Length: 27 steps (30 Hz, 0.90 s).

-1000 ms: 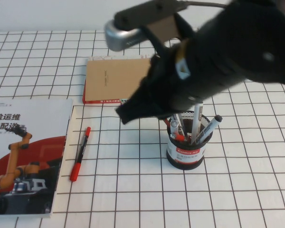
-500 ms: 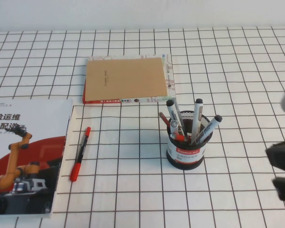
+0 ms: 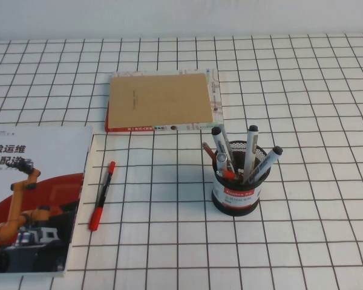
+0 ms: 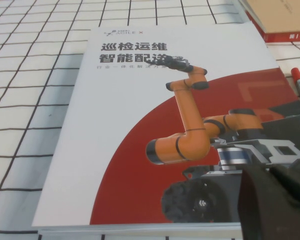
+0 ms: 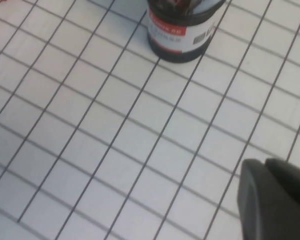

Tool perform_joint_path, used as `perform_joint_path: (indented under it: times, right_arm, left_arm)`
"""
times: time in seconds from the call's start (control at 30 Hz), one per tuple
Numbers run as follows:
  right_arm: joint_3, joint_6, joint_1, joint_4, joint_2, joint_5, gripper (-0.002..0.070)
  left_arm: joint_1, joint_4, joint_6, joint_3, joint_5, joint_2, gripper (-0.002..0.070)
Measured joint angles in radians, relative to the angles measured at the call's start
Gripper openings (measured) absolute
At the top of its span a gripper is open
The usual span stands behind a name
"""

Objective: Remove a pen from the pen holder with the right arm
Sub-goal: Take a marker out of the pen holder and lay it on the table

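A black mesh pen holder (image 3: 236, 194) with a white and red label stands upright right of the tabletop's (image 3: 314, 90) centre, with several markers (image 3: 250, 151) leaning inside it. A red pen (image 3: 102, 196) lies flat to its left, just beside a robot brochure (image 3: 30, 193) at the near left corner. A brown-covered book (image 3: 160, 101) lies toward the far edge. The right gripper (image 5: 277, 200) hangs over bare grid squares, apart from the holder, with its jaws pressed together. The left gripper (image 4: 275, 200) hovers over the brochure's corner; I cannot tell its state.
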Motion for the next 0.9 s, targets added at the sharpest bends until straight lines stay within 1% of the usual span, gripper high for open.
perform_joint_path:
  times: [0.07, 0.17, 0.33, 0.37, 0.43, 0.5, 0.57, 0.63, 0.9]
  right_arm:
    - [0.071, 0.000, -0.037, -0.045, -0.013, -0.121, -0.0015]
    - [0.208, 0.000, -0.180, -0.079, -0.044, -0.329, -0.0015]
    - [0.502, 0.000, -0.535, -0.097, -0.135, -0.737, -0.0015]
    - [0.562, 0.000, -0.590, -0.100, -0.163, -0.810, -0.0015]
    - [0.671, 0.000, -0.706, -0.106, -0.229, -0.924, -0.0015]
    - [0.755, 0.000, -0.793, -0.110, -0.296, -0.994, -0.0015]
    - [0.827, 0.000, -0.846, -0.112, -0.377, -1.037, -0.0015]
    - [0.867, 0.000, -0.867, -0.112, -0.451, -1.044, -0.0015]
    - [0.891, 0.001, -0.877, -0.078, -0.712, -0.907, -0.0015]
  left_arm:
    - [0.000, 0.000, 0.000, 0.000, 0.000, 0.000, -0.0006]
    - [0.000, 0.000, 0.000, 0.000, 0.000, 0.000, -0.0006]
    - [0.000, 0.000, 0.000, 0.000, 0.000, 0.000, -0.0006]
    - [0.000, 0.000, 0.000, 0.000, 0.000, 0.000, -0.0006]
    - [0.000, 0.000, 0.000, 0.000, 0.000, 0.000, -0.0006]
    - [0.000, 0.000, 0.000, 0.000, 0.000, 0.000, -0.0006]
    - [0.000, 0.000, 0.000, 0.000, 0.000, 0.000, -0.0006]
    - [0.000, 0.000, 0.000, 0.000, 0.000, 0.000, -0.0005]
    - [0.000, 0.000, 0.000, 0.000, 0.000, 0.000, -0.0005]
